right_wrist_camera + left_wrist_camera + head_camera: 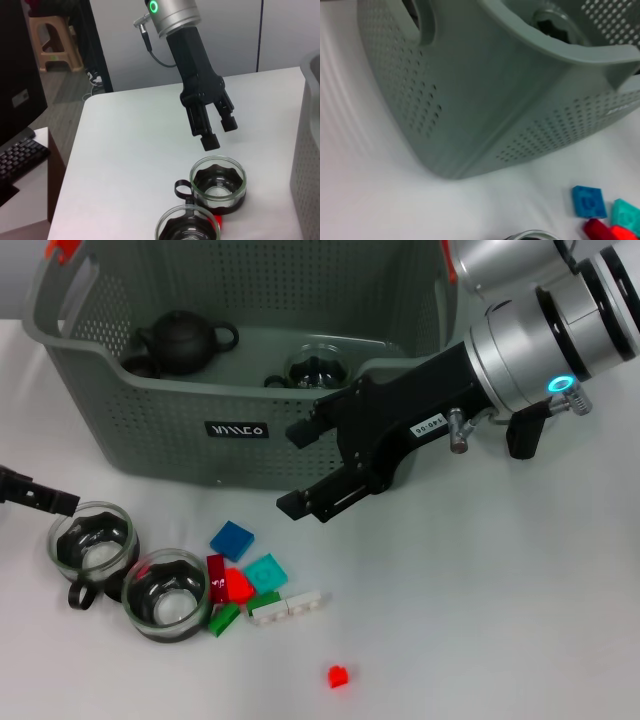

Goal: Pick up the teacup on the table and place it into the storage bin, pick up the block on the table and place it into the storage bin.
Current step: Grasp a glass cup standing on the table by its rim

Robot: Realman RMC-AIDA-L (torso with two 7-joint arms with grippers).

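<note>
The storage bin [150,430] fills the upper left of the head view; a dark teapot [180,340] and one glass teacup [318,370] are already held inside. Two teacups [92,540] and a heap of blocks [245,580] at lower left remain to be moved. The right gripper [300,470], centre frame, is spread and empty; the left gripper [215,132] is likewise spread above the cups. The bin's label [237,429] carries white lettering that cannot be read.

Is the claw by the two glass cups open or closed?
Open. The left gripper shows a clear gap between its black fingers, hovering above the farther glass teacup, holding nothing.
</note>
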